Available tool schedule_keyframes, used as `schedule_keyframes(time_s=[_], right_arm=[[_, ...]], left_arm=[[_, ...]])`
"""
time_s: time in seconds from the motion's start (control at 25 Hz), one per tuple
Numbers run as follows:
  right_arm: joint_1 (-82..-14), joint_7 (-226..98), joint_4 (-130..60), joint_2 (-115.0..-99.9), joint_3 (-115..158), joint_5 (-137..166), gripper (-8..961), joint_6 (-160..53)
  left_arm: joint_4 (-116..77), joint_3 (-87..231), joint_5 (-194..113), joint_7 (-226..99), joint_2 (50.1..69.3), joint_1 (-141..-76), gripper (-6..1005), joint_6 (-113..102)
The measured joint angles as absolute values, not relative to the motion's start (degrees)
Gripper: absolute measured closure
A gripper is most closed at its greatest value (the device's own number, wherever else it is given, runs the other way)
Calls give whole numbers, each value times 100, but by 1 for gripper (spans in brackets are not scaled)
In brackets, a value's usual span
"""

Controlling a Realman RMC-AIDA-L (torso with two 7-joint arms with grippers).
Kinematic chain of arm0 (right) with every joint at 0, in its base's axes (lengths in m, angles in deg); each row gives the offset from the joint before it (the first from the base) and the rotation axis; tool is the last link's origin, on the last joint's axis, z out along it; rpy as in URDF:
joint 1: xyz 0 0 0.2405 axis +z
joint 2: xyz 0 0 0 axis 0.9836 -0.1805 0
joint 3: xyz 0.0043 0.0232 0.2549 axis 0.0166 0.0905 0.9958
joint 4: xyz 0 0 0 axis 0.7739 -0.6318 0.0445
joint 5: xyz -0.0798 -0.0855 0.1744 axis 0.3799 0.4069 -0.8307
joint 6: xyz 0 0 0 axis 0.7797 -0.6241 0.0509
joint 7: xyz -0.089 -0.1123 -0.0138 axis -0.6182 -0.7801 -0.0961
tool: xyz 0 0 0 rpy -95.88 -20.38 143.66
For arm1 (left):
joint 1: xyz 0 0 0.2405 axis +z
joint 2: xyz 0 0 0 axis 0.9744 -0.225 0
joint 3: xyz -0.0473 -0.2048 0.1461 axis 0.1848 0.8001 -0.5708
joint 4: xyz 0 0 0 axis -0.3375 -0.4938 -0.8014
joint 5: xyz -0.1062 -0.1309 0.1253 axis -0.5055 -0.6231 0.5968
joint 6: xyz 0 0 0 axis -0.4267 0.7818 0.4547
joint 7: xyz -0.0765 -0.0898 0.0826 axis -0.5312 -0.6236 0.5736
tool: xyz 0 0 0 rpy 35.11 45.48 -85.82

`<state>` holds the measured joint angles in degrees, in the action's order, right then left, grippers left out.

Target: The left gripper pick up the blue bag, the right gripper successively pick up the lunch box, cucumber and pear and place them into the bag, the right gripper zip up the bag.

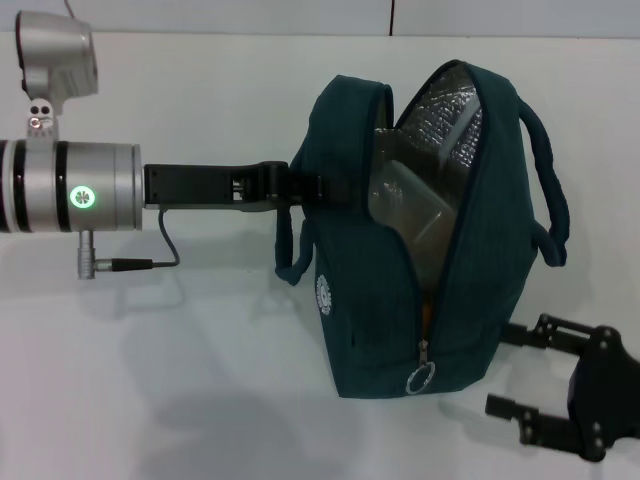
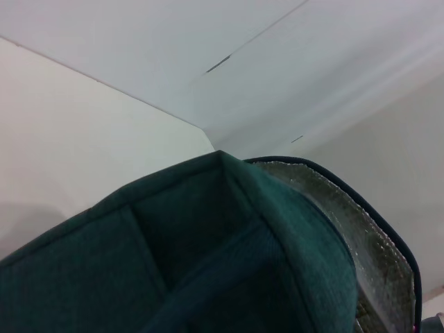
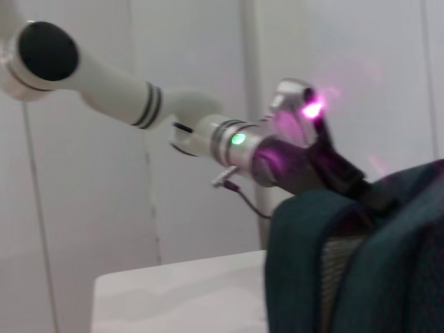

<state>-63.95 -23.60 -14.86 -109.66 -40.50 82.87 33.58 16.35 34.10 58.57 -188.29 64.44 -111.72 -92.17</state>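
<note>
Standing on a white table [image 1: 150, 400], blue bag [image 1: 350, 330] pinched by left gripper [image 1: 300, 187]; right gripper [image 1: 520, 385] spread.

Bare white table [image 1: 200, 380], pale wall [image 1: 300, 15].

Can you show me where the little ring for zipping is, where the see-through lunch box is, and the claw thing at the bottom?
zip-pull ring [image 1: 421, 378]: head view, on the metal loop.
lunch box [image 1: 412, 203]: head view, on its clear side inside the blue bag [image 1: 350, 140].
right tool [image 1: 520, 380]: head view, midway between its two open fingers.
</note>
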Motion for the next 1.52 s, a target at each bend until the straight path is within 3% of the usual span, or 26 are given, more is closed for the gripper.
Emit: schedule_keyframes(time_s=[0.96, 1.52], right_arm=[[-6059, -2335, -1920, -11070, -4679, 8028, 275, 3021], [-5948, -2338, -1858, -11074, -6592, 6367, 275, 2398]], left_arm=[[1479, 3383, 5716, -18732, 6451, -11171, 963, -9205], [1478, 3384, 5717, -18718, 6450, -11166, 962, -9206]])
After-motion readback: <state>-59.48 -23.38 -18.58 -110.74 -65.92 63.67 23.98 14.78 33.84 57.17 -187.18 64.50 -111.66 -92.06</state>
